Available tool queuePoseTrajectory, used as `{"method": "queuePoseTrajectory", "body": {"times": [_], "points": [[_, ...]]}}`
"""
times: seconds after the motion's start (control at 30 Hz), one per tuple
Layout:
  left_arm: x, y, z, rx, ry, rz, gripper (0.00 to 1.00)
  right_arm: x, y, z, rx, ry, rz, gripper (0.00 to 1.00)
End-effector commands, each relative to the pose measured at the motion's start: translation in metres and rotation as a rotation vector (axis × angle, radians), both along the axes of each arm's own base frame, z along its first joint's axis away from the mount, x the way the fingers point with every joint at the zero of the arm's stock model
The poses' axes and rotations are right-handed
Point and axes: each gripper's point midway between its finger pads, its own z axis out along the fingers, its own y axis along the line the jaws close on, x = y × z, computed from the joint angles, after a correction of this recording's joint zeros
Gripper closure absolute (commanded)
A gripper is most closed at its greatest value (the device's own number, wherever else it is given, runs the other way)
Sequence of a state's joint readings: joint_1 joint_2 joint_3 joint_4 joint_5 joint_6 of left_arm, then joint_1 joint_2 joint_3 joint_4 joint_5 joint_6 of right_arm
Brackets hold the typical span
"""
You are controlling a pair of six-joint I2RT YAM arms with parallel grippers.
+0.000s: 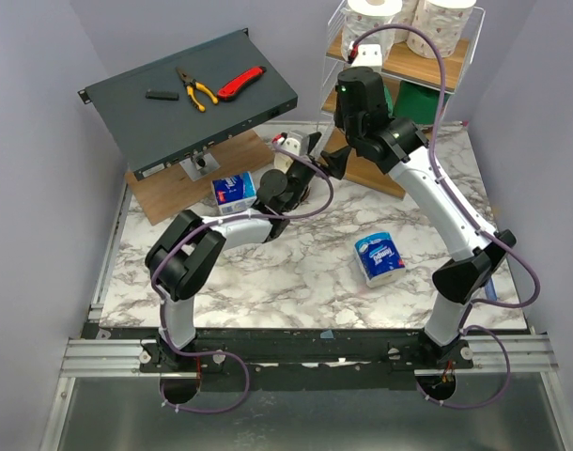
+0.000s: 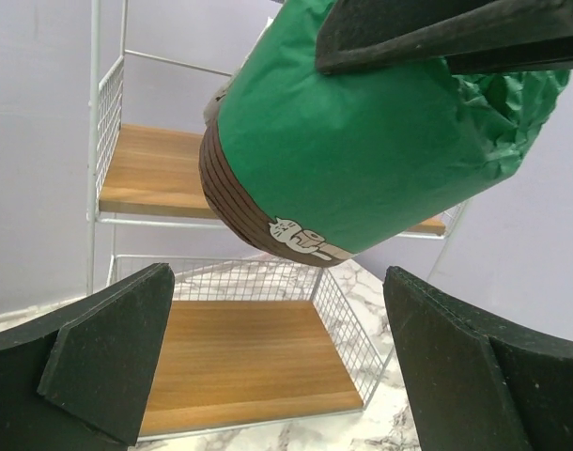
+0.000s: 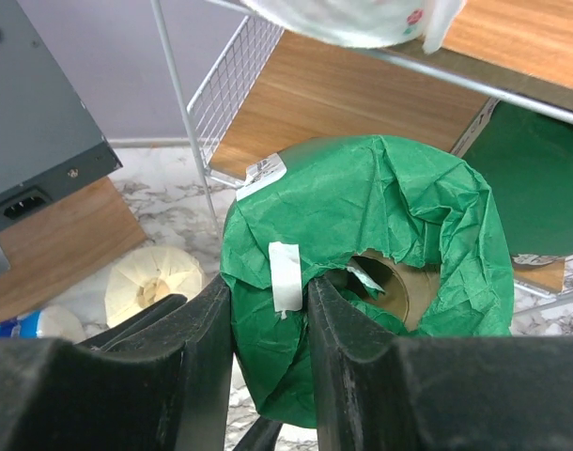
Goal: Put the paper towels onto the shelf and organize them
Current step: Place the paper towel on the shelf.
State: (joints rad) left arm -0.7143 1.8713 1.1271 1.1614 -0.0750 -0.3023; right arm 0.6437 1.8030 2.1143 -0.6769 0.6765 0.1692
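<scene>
The green roll (image 3: pixel 362 207) is held clear of the table (image 1: pixel 296 272) by the right tool (image 3: pixel 270 305). The tool is closed narrowly on the roll's wall at one end. One finger is pressed against the outside of the crumpled wrapper, and the other is set at the edge of the cardboard core. Such a rim pinch is judged to suit a roll whose full width would be awkward to span, and it leaves the far end free to enter the shelf (image 2: pixel 240 362) first.

The roll is hung in the air just in front of the shelf, and no contact with a board or the wire is seen. A bare lower board is seen below and beyond it in the left wrist view. The left tool (image 2: pixel 277 315) is spread wide and nothing is held in it. It is placed beneath the roll and apart from it, and whether it is meant as a support cannot be told.

The roll's long axis is tilted, neither upright nor level. The gripped end, with the core open, is turned back toward the right tool. The opposite end, ringed by a brown band with a small cat print, is pointed down and away toward the shelf.

A second green roll (image 3: pixel 535 188) is already laid on a tier to the right, and white rolls (image 1: pixel 373 17) are stood on the top tier. A place beside the matching roll is therefore judged the likely aim. A cream roll (image 3: pixel 160 282) and a blue-and-white pack (image 1: pixel 379 256) are left on the table.
</scene>
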Motion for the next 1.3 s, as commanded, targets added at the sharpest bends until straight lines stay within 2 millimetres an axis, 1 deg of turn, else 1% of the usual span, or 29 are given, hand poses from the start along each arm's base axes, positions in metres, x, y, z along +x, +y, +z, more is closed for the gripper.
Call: {"method": "queuePoseTrajectory", "body": {"times": [0.0,0.13,0.23,0.33,0.47,0.67,0.93,1.27], "points": [[0.014,0.001,0.019,-0.027,-0.043,0.054,0.01,-0.005,-0.013,0.043,0.048,-0.117,-0.040,0.66],[0.026,0.001,0.024,-0.017,-0.061,0.101,0.01,-0.005,-0.014,0.042,0.041,-0.116,-0.041,0.65],[0.029,0.000,0.034,-0.010,-0.102,0.116,0.01,-0.004,-0.015,0.038,0.032,-0.113,-0.049,0.64],[0.032,-0.005,0.038,0.021,-0.135,0.121,0.02,-0.002,-0.014,0.034,0.029,-0.107,-0.049,0.64],[0.033,-0.010,0.035,0.061,-0.156,0.108,0.01,-0.001,-0.015,0.032,0.027,-0.104,-0.054,0.64],[0.034,-0.020,0.025,0.073,-0.145,0.072,0.01,0.004,-0.016,0.027,0.021,-0.104,-0.068,0.64],[0.037,-0.029,0.025,0.063,-0.126,0.044,0.01,0.018,-0.023,0.014,0.020,-0.104,-0.097,0.64],[0.041,-0.037,0.024,0.057,-0.116,0.027,0.01,0.030,-0.024,0.009,0.012,-0.104,-0.102,0.62]]}}
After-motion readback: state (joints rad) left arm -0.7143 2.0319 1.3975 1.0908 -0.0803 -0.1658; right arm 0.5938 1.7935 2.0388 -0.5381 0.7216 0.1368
